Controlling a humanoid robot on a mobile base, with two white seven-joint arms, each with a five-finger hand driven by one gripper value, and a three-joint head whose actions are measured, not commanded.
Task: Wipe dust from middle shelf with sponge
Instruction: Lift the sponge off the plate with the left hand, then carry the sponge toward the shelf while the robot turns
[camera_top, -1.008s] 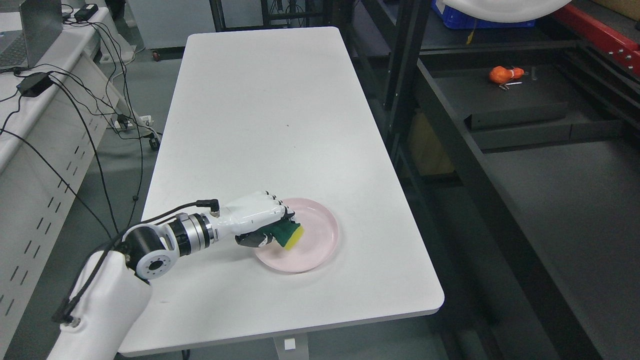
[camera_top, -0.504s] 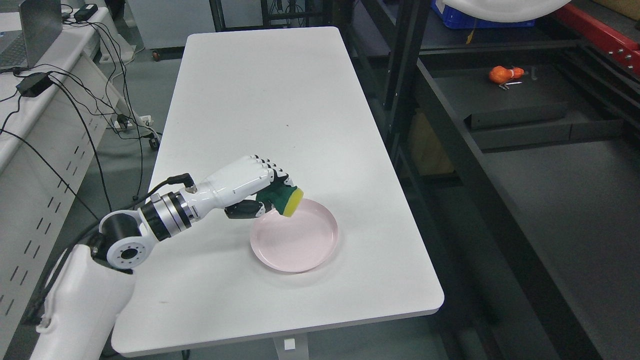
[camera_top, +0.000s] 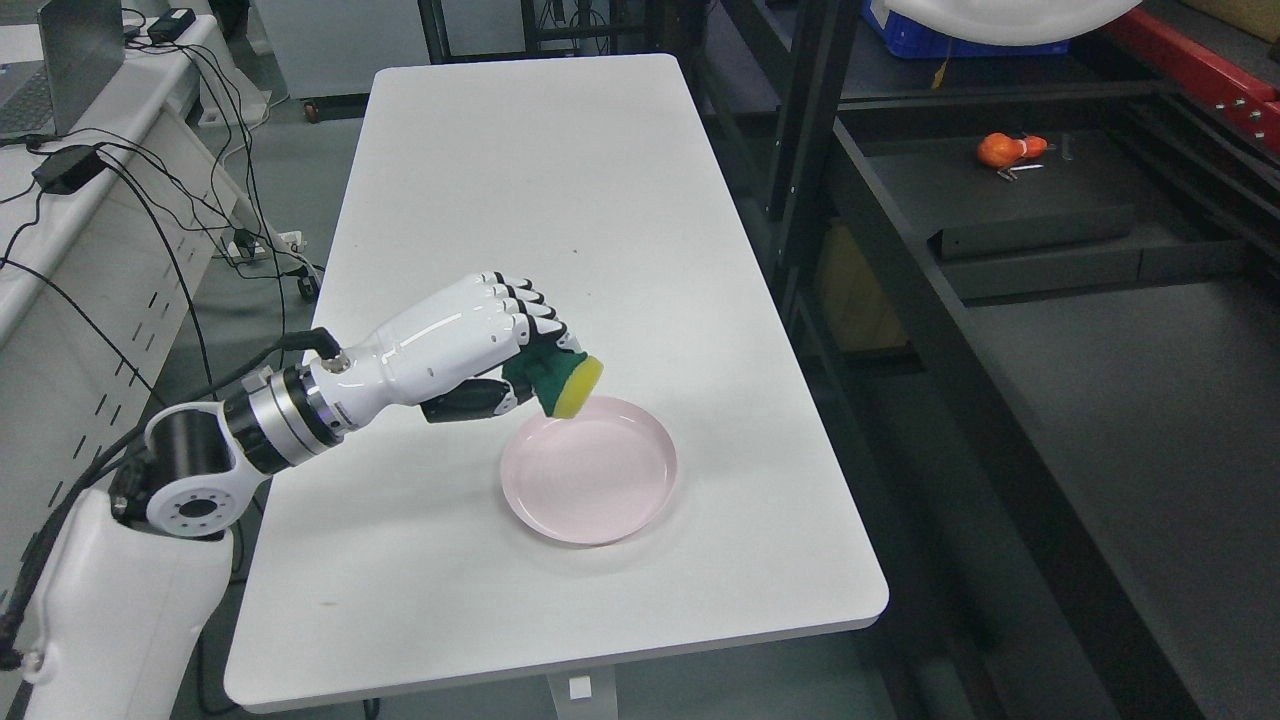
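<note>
My left hand (camera_top: 520, 350) is shut on a green and yellow sponge (camera_top: 566, 384), its yellow side pointing down and to the right. The hand hovers above the white table (camera_top: 520, 180), over the far left rim of an empty pink plate (camera_top: 590, 470). The sponge is clear of the plate. To the right stands a dark metal rack with a black shelf (camera_top: 1130, 400) at about table height. My right arm does not show.
An orange object (camera_top: 1003, 149) and small metal bits lie on a further rack shelf at upper right. A blue crate (camera_top: 940, 40) sits behind it. A desk with a laptop (camera_top: 55, 60) and cables runs along the left.
My left hand lifted the sponge off the pink plate and carried it up and slightly away; the plate stayed in place.
</note>
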